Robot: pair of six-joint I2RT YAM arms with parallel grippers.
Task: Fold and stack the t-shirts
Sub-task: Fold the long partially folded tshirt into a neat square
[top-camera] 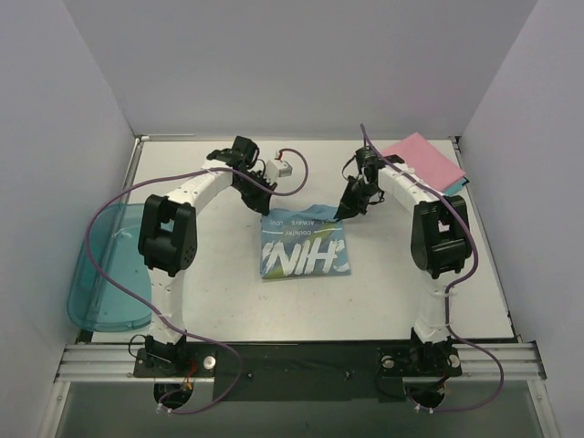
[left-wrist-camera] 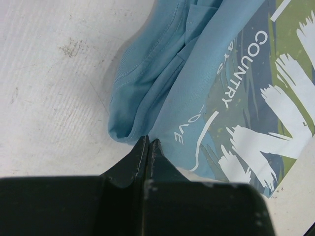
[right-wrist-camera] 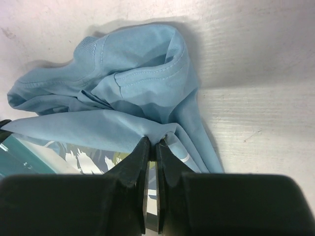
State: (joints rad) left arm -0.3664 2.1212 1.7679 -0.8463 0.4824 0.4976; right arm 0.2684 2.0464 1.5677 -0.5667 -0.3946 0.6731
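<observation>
The light blue t-shirt [top-camera: 306, 246] lies part-folded, print up, at mid-table; being light, limp cloth, it is best held at its far corners. The right gripper [right-wrist-camera: 151, 145] is pinched on a gathered fold there; the left gripper [left-wrist-camera: 148, 143] has its jaws together at the shirt's edge, cloth between them not discernible. The pink t-shirt [top-camera: 422, 157] hides most of the teal t-shirt [top-camera: 453, 185] beneath, far right.

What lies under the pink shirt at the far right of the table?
A teal shirt; only a strip shows at the pink shirt's near-right edge. The rest is covered.
</observation>
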